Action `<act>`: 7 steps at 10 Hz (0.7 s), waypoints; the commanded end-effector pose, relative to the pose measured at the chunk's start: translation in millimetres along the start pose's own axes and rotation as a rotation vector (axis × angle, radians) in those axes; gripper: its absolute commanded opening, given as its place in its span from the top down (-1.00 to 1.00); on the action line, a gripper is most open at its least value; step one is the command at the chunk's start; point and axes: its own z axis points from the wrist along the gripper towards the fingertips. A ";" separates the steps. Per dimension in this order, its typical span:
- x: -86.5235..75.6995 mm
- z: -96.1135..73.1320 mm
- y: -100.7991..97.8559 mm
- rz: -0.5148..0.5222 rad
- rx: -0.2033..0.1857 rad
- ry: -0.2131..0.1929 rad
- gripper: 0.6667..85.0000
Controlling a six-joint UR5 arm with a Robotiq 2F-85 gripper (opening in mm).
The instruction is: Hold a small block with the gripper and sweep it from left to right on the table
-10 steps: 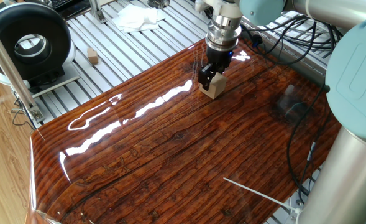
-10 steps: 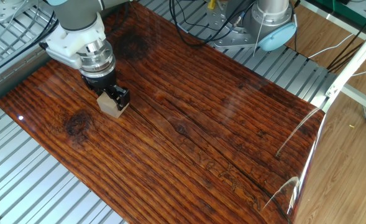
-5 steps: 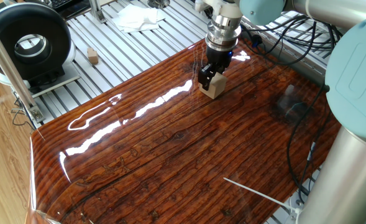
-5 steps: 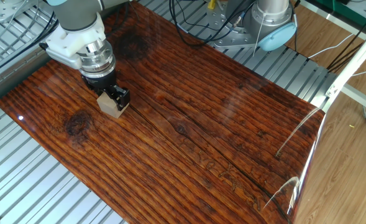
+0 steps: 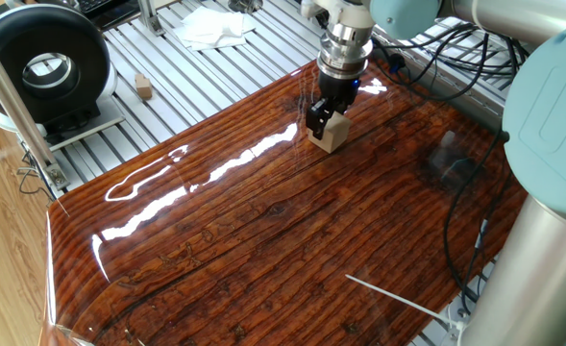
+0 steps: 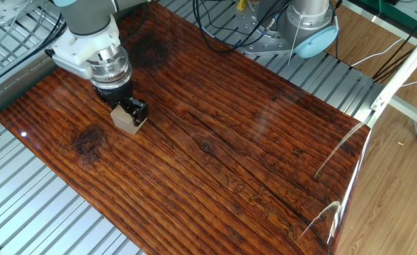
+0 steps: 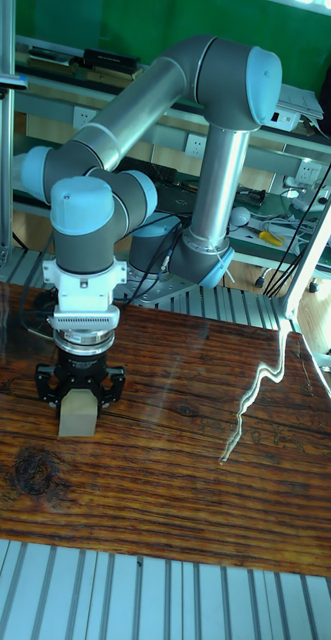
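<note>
Claw [image 7: 80, 398] and small block [image 7: 77, 412] sit at the left end of the desk [image 7: 185, 470] in the tall fixed view, the black prongs pinching the pale cube from either side while its bottom face rests on the glossy board. Nothing has shifted over the last second: block, wrist and arm stand in the same spot in both fixed views, so the grasp appears settled and the sweep has not yet begun.

In one fixed view the claw [image 5: 323, 119] holds the block [image 5: 330, 135] near the board's far edge, just beside a bright streak of reflected light. The other fixed view shows the claw [image 6: 128, 108] clamped on the block [image 6: 127, 120], close beside a dark knot in the grain.

To the right, a long stretch of bare reddish-brown desk [image 6: 250, 156] lies open, which looks like the path the sweep will need. Off the board, a tinier brownish block [image 5: 143, 87] lies on the ribbed metal slats [image 5: 158, 58], well apart from the work.
</note>
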 end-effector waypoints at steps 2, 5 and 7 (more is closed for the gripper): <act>-3.6 0.4 4.6 0.012 -0.007 -0.011 0.99; -1.4 -3.4 -0.1 0.008 -0.008 -0.007 0.98; -7.1 4.8 9.9 0.022 -0.007 -0.021 0.98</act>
